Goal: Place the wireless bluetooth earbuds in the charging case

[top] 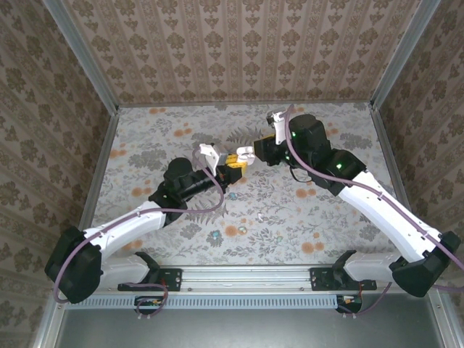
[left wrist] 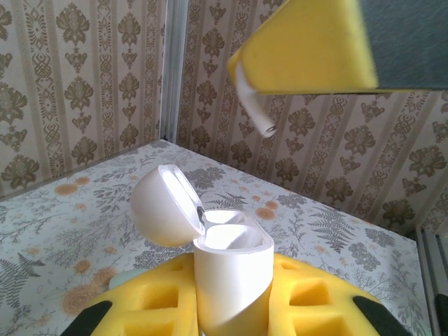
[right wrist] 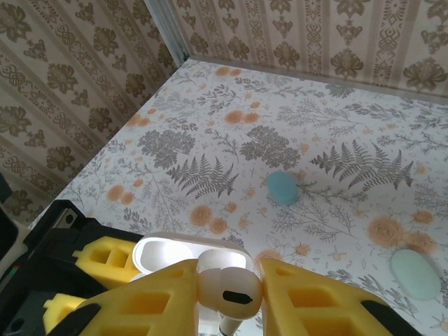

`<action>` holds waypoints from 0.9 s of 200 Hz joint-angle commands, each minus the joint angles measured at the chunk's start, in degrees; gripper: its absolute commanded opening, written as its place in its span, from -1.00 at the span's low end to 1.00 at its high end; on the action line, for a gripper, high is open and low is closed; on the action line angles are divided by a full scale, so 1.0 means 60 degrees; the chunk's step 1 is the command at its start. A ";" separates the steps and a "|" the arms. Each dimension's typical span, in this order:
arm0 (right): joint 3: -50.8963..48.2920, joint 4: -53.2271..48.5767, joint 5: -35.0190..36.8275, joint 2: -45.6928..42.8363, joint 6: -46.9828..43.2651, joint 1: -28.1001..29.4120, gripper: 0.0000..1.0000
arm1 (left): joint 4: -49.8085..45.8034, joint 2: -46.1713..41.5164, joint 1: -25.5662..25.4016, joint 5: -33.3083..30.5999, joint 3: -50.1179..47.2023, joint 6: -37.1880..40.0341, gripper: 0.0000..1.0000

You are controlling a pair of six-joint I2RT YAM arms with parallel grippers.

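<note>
The top external camera looks down from behind the arm bases over the bench (top: 159, 138). The left wrist camera sits close behind the left end effector (left wrist: 231, 308), facing the far walls. The right one angles down past the right end effector (right wrist: 227, 301). Both share the charging case (left wrist: 234, 269) and earbud (right wrist: 225, 280).

Soft, even light fills the enclosure, leaving only faint shadows on the table (top: 181, 130). Seen from the left wrist, the white case (left wrist: 231, 280) glows, its lid (left wrist: 164, 206) nearly washed out, and the yellow foam (left wrist: 308, 45) overhead is blurred. From the right wrist, the near earbud (right wrist: 227, 287) looks soft, the table sharp.
</note>
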 commanded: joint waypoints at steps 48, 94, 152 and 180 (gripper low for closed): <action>-0.0489 0.0643 -0.0338 0.0290 0.0141 0.0159 -0.45 | 0.0526 -0.0103 -0.0088 0.0071 0.0309 -0.0239 -0.90; -0.0692 0.0765 -0.0372 0.0489 0.0001 0.0159 -0.45 | 0.0559 -0.0132 -0.0099 0.0042 0.0291 -0.0255 -0.90; -0.0904 0.0931 -0.0707 0.0440 0.0041 0.0188 -0.46 | 0.0634 -0.0158 -0.0101 -0.0261 0.0235 -0.0268 -0.90; -0.1003 0.0808 -0.0968 0.0318 -0.0060 0.0186 -0.44 | 0.0704 -0.0147 -0.0102 -0.0396 0.0207 -0.0283 -0.90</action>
